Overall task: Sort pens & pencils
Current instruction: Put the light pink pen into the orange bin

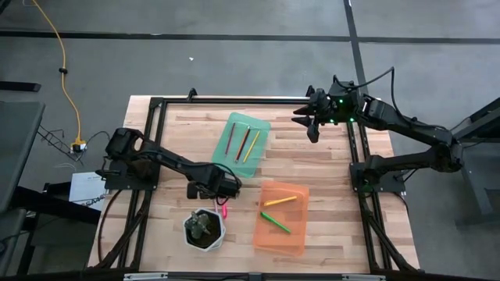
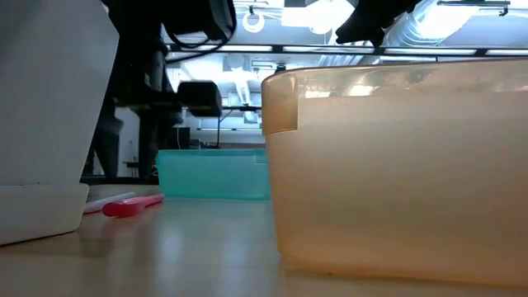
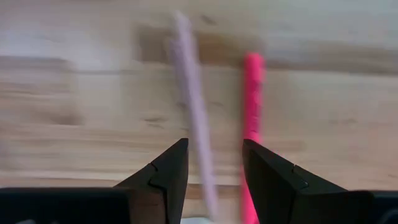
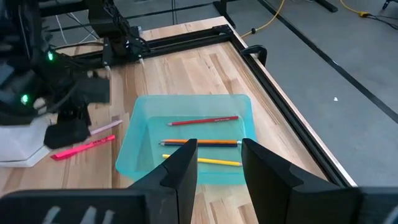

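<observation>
The white plant pot (image 1: pixel 204 229) sits at the near edge of the table, so I'll place everything off that. Right beside the pot, on its far side, the last two loose sticks lie on bare wood: a pink pen (image 3: pixel 252 124) and a pale peach one (image 3: pixel 193 124), roughly parallel and close together. The left gripper (image 3: pixel 214 165) hangs just above them with its jaws released and nothing in them, the peach stick running between the two fingers and the pink one just outside.

My read is that this is the pick-up step for one of those two. The next move calls for a straight drop so the fingers straddle only the peach stick, then a squeeze. The pink one is close enough that it could get nudged or pinched along with it.

Past the pot toward the right arm's side is the orange tray (image 1: pixel 283 234), holding a yellow stick (image 1: pixel 280 200) and a bright green one (image 1: pixel 276 223), apart from each other.

Farther from the pot sits the green tray (image 1: pixel 231 125) with three sticks side by side: red-brown (image 1: pixel 230 137), dark brown (image 1: pixel 243 142), yellow (image 1: pixel 251 146).

Farthest out, the right gripper (image 1: pixel 312 129) waits in the air beyond the green tray, jaws apart and empty.
</observation>
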Robot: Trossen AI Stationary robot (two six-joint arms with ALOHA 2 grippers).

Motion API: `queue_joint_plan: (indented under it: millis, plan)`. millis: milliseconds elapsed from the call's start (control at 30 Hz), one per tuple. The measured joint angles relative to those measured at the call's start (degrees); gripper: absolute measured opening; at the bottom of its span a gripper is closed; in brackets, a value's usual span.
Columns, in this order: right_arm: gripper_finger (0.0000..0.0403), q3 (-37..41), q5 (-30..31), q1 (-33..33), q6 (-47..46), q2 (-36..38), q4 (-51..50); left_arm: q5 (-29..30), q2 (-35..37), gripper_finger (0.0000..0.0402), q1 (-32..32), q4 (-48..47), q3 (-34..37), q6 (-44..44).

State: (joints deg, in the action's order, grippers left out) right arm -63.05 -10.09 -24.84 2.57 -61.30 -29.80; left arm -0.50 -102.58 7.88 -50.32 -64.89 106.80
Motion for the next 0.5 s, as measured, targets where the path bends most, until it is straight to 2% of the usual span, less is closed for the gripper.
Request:
queue_joint_plan:
  millis: [200,500]
  plan:
    - [0.0117,0.0,0.0,0.0,0.0,0.0,-1.4,-3.2,-1.9,0.0138,0.1,1.1,0.0,0.1]
    - [0.0117,0.1,0.0,0.0,0.3,0.3,-1.2,-3.2,-2.0,0.0138,0.0,0.8,0.1,0.5]
